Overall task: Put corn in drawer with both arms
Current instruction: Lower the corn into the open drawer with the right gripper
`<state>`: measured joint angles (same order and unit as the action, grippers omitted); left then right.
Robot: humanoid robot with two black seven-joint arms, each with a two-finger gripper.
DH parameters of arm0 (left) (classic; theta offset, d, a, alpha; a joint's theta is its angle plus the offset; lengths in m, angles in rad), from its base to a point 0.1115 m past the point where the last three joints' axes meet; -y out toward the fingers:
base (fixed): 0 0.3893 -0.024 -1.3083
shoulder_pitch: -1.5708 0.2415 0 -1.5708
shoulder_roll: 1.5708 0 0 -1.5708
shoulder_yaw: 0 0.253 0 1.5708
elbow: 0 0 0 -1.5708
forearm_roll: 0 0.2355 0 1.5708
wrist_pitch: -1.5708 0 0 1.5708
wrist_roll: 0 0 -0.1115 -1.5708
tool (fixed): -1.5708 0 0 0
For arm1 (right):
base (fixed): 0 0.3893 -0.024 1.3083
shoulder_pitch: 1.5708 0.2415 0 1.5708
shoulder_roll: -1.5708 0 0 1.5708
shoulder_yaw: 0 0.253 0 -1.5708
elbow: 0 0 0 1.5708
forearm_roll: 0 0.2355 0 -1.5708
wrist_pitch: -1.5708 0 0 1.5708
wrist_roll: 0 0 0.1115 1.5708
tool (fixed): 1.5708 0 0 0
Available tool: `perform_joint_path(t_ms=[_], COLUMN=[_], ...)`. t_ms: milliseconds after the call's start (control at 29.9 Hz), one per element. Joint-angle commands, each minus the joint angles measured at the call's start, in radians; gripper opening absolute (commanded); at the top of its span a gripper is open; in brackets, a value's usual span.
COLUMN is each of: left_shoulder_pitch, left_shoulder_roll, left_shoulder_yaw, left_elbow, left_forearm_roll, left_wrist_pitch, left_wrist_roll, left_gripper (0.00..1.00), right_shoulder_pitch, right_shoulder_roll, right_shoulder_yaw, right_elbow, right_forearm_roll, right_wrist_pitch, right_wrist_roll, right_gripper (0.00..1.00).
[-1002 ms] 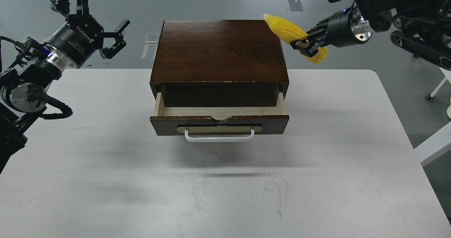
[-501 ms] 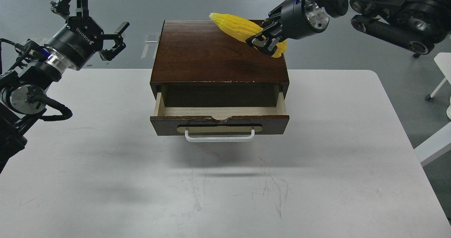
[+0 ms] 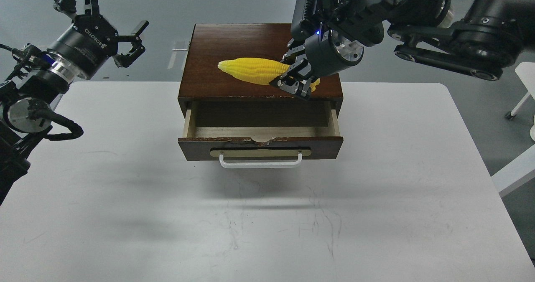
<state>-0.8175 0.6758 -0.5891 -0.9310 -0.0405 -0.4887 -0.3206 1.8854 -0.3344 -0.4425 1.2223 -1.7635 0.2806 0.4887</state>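
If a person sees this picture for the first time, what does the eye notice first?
The bright yellow corn, held by the right gripper above the dark wooden box. Below it, the drawer stands pulled open, its pale inside visible. The left gripper hangs open at the far left.

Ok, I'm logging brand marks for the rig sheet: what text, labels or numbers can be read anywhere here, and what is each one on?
"ROBOTIQ": white letters on the black body of the left gripper, just behind its spread fingers.
No other text can be read: the right gripper, the corn, the drawer, its wooden box and the table show no lettering or numbers.
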Motion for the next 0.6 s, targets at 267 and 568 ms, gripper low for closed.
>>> perform_joint_path(t_ms=[267, 568], left_shoulder_pitch=[0.000, -0.003], left_shoulder_roll=[0.002, 0.001], left_shoulder_yaw=[0.008, 0.006], left_elbow=[0.001, 0.001], left_forearm_roll=[0.001, 0.001], left_wrist_pitch=[0.000, 0.000], left_wrist_roll=[0.002, 0.002], left_gripper=[0.99, 0.99], right_shoulder_pitch=[-0.051, -0.074], right_shoulder_roll=[0.005, 0.040], right_shoulder_yaw=[-0.051, -0.054], right_elbow=[0.019, 0.008], right_forearm_roll=[-0.034, -0.031], right_wrist_pitch=[-0.014, -0.017], right_wrist_roll=[0.000, 0.000], right_gripper=[0.06, 0.20])
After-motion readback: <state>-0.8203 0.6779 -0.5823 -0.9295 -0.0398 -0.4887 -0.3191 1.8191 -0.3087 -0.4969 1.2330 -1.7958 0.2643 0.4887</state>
